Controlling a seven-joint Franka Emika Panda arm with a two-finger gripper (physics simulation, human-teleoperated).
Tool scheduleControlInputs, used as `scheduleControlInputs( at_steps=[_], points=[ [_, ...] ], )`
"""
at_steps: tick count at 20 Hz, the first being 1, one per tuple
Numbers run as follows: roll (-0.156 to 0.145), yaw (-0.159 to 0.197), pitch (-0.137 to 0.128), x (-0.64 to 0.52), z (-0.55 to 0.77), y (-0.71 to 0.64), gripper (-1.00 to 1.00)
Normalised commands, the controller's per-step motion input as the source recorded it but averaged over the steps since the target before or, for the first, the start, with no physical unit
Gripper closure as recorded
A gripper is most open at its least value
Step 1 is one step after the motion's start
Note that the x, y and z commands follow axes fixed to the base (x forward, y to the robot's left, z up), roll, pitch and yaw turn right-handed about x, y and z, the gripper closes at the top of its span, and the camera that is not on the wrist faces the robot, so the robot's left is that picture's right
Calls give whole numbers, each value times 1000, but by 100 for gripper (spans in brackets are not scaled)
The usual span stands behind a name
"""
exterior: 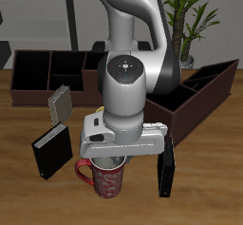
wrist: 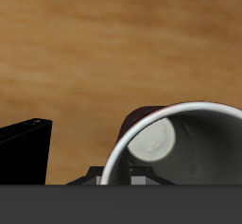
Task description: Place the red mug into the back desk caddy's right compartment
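Note:
The red mug (exterior: pixel 102 179), red with a pale speckled pattern and a whitish inside, is near the table's front edge, its handle (exterior: pixel 83 170) pointing sideways. My gripper (exterior: pixel 112 162) comes down from directly above onto its rim. In the wrist view the mug's white rim (wrist: pixel 180 110) curves through the lower right of the frame, and the gripper (wrist: pixel 121 178) shows two grey fingertips close together at the mug's wall. It looks shut on the rim. The back desk caddy (exterior: pixel 46 77), a long low dark brown box, lies far back. The arm hides one end of it, so I cannot single out the right compartment.
A black book (exterior: pixel 52 153) lies beside the mug, also in the wrist view (wrist: pixel 24 152). Another black book (exterior: pixel 166 172) lies on the mug's other side. A grey book (exterior: pixel 60 103) leans in front of the back caddy. An angled dark brown box (exterior: pixel 204 91) stands farther back.

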Motion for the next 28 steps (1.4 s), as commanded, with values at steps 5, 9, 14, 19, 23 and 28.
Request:
scheduleControlInputs(
  at_steps=[5,9,14,19,23,28],
  points=[
    [-30,-22,-51,-197,556,-67,100],
    [-18,2,-76,-447,758,37,100],
    [0,-6,-66,-330,664,4,100],
    [-20,-18,-51,-345,574,-52,100],
    [-28,-17,-18,-250,346,-121,100],
    [-1,-15,-56,-496,486,-32,100]
  ],
)
